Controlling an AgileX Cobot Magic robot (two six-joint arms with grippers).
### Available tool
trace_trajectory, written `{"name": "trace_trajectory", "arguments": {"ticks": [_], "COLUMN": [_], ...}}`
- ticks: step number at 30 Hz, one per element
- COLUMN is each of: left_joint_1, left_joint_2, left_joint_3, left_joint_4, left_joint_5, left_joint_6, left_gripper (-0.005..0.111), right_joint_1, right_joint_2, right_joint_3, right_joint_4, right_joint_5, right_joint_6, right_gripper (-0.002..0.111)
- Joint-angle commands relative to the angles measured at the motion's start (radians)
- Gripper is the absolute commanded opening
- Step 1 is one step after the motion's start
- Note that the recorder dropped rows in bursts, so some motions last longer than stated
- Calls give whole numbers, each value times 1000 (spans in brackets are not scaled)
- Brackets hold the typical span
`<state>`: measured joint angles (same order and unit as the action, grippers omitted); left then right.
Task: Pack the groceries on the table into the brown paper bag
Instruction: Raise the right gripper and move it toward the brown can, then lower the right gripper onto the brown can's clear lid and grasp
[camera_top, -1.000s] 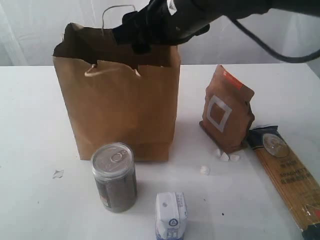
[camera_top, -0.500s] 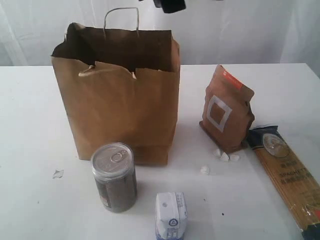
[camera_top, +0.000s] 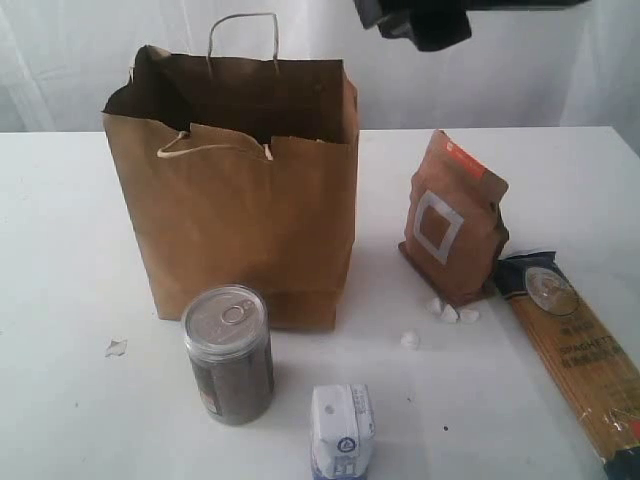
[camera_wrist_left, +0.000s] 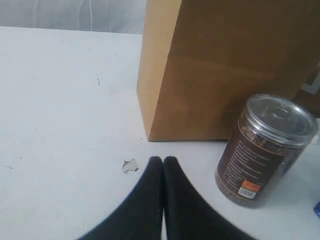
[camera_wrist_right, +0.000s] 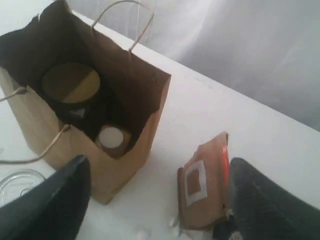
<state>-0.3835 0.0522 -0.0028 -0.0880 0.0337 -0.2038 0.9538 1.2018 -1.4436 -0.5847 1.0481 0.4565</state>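
Observation:
The brown paper bag (camera_top: 240, 200) stands open on the table (camera_top: 60, 250). Inside it, the right wrist view shows the gold-lidded jar (camera_wrist_right: 70, 82) and the white-capped yellow bottle (camera_wrist_right: 111, 138). The pull-tab can (camera_top: 228, 355) stands in front of the bag, with the small white carton (camera_top: 342, 430) to its right. The brown pouch (camera_top: 452, 220) stands upright at the right, and the spaghetti pack (camera_top: 575, 350) lies beside it. My right gripper (camera_wrist_right: 157, 162) hangs open and empty, high above the gap between bag and pouch. My left gripper (camera_wrist_left: 163, 160) is shut and empty, well above the table, left of the can (camera_wrist_left: 265, 150).
Small white crumbs (camera_top: 450, 312) lie at the pouch's foot. A torn scrap (camera_top: 116, 347) lies left of the can. The dark right arm (camera_top: 425, 22) crosses the top of the exterior view. A white curtain hangs behind the table.
The right arm has lifted away from the bag's mouth and swung to the right, high above the table. The bag's rim has settled. The groceries have not moved.

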Motion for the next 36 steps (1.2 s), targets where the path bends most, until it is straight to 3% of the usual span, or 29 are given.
{"name": "trace_trajectory", "arguments": {"ticks": [1, 6, 9, 13, 16, 19, 32, 36], "left_joint_1": [0, 0, 0, 0, 0, 0, 0, 0], "left_joint_2": [-5, -5, -5, -5, -5, -5, -5, -5], "left_joint_3": [3, 3, 3, 3, 3, 3, 3, 3], "left_joint_4": [-7, -7, -7, -7, -7, -7, -7, -7], "left_joint_5": [-5, -5, -5, -5, -5, -5, -5, -5], "left_joint_6": [-1, -1, -1, -1, -1, -1, -1, -1], "left_gripper": [0, 0, 0, 0, 0, 0, 0, 0], "right_joint_1": [79, 180, 230, 232, 232, 232, 98, 69], "right_joint_2": [-28, -32, -30, -1, 76, 124, 379, 419], "right_joint_3": [3, 16, 116, 266, 292, 295, 297, 295], "right_joint_4": [37, 204, 298, 368, 378, 378, 342, 314], "right_joint_5": [111, 173, 164, -78, -245, -335, -499, -506], "right_joint_6": [-58, -181, -208, -256, -252, -252, -33, 0], "right_gripper": [70, 70, 70, 71, 81, 83, 83, 88]}}
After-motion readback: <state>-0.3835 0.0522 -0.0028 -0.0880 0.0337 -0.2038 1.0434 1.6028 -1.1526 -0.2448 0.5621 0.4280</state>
